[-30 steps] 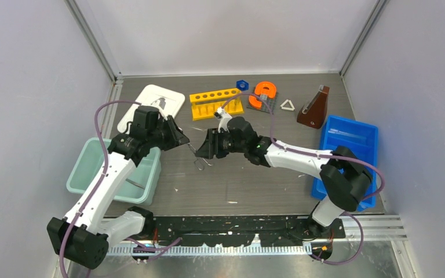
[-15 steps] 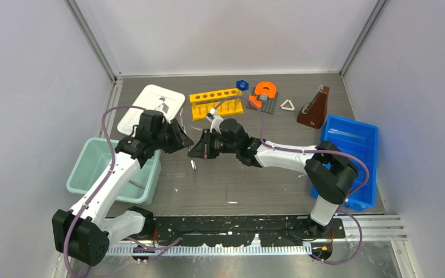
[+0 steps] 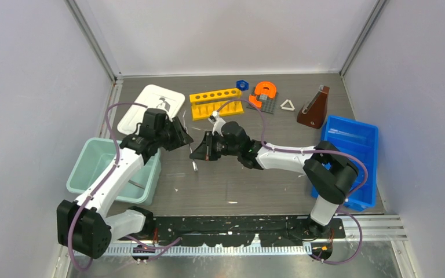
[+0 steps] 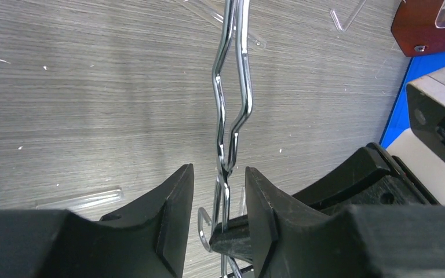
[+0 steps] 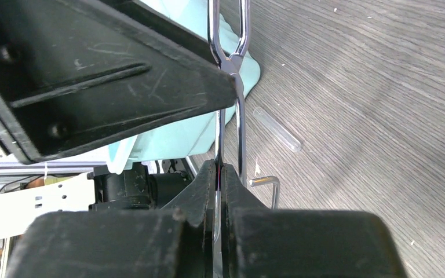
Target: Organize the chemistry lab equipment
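R jaws pressed together, pinching wire metal tongs [image 5: 240,127]. L jaws spread, tongs running btwn them; can't tell if touching. Just past R jaws a thin clear rod [image 5: 277,130] lies flat on worktop [image 4: 92,87]. Teal bin [image 5: 168,139] beyond.

Right pincer [image 5: 220,174] clamped on wire metal tongs [image 5: 240,130]

Both arms bend inward and meet tip to tip — the left tool [image 3: 183,139] points right from a raised, crooked elbow, and the right tool [image 3: 197,152] points left at the end of a long, low forearm. The left tool's jaws stand parted with a gap at each pad; the right tool's are pinched together on the tongs [image 5: 241,127].
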Tool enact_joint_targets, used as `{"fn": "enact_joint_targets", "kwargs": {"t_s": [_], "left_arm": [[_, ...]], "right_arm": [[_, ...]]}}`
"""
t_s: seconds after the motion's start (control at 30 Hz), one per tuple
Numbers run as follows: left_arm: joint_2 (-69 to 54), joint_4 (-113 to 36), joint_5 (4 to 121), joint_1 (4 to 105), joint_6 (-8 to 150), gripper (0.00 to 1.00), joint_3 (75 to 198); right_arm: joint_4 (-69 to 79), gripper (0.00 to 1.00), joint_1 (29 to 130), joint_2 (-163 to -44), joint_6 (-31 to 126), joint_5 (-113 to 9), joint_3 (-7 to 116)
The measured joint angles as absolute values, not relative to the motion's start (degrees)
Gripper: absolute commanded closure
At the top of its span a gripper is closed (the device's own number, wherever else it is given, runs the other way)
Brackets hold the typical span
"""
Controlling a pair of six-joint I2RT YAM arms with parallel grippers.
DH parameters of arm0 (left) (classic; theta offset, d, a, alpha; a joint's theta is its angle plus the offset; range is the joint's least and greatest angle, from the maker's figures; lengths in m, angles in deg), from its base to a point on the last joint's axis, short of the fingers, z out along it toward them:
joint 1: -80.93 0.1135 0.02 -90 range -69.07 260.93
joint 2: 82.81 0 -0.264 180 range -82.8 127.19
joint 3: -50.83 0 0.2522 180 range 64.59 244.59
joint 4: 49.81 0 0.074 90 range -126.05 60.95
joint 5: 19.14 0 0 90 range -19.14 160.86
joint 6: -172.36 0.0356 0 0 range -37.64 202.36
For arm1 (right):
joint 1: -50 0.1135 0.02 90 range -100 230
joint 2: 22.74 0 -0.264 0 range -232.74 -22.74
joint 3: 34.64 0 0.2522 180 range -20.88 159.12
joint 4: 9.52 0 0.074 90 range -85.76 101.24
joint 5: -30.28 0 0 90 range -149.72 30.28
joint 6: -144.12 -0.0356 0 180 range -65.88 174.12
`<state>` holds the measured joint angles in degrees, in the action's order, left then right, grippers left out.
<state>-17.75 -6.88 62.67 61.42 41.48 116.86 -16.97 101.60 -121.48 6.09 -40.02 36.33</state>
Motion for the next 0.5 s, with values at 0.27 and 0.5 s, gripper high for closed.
{"fn": "enact_joint_targets", "kwargs": {"t_s": [0.27, 0.5], "left_arm": [[-14.16, -8.83, 62.43, 61.42, 41.39, 0.85, 116.73], [-15.06, -7.98, 63.94, 61.05, 41.5, 1.0, 116.84]], "right_arm": [[-18.41, 0.99, 102.03, -121.48, 5.54, -39.63, 35.78], [-15.68, 0.4, 102.08, -120.71, 6.02, -40.02, 35.89]]}}
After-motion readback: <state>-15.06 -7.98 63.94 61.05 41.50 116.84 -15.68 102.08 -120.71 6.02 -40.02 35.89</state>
